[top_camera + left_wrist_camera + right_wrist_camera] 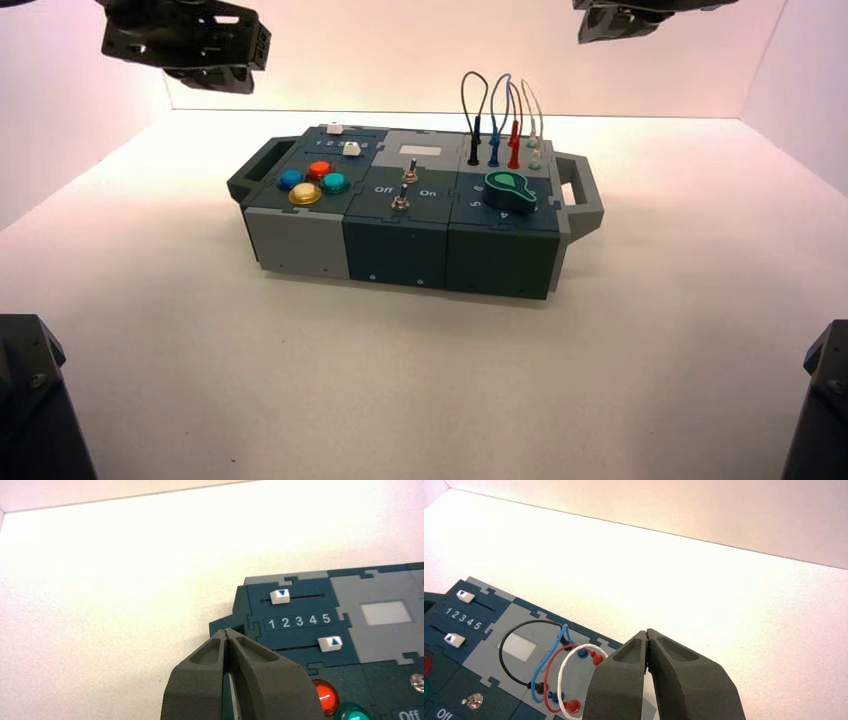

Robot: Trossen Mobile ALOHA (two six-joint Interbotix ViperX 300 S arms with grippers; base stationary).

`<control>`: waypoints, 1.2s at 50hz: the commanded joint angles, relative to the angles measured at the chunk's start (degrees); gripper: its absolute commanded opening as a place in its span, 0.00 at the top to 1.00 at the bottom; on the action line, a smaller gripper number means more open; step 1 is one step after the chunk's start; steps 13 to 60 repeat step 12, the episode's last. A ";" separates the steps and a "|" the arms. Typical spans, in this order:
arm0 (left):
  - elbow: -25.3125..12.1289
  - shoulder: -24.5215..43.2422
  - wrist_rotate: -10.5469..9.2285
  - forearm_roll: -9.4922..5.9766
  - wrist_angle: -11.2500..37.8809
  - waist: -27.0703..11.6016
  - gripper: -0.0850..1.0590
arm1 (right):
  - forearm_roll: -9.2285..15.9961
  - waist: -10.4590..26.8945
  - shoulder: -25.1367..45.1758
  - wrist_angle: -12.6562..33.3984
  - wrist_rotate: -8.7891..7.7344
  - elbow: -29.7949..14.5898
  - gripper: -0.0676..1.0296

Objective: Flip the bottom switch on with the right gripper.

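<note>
The bottom switch [400, 202] is a small metal toggle on the dark middle panel of the box [400, 250], between the lettering "Off" and "On" and below a second toggle [409, 173]. My right gripper [622, 20] hangs high at the back right, far from the box. In the right wrist view its fingers [647, 632] are shut and empty above the wires. That view shows only the upper toggle [473, 700]; the bottom switch is out of view. My left gripper [190, 45] is moving high at the back left, shut and empty [227, 631].
The box has four coloured buttons [312, 182] on the left, two white sliders [280, 595] with numbers 1 to 5, a green knob [510, 190] on the right, and looping wires [500, 120] plugged in behind the knob. Handles stick out at both ends.
</note>
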 commanded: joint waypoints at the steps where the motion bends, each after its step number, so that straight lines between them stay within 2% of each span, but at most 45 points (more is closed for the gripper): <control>1: -1.58 -0.79 -0.53 -0.09 -0.44 -0.09 0.95 | 0.26 -0.18 -1.58 -1.05 0.09 -0.35 0.96; 60: -1.49 -1.49 -0.62 -0.09 -0.44 -0.26 0.95 | 0.26 -0.26 -1.32 -1.05 0.09 -0.35 0.96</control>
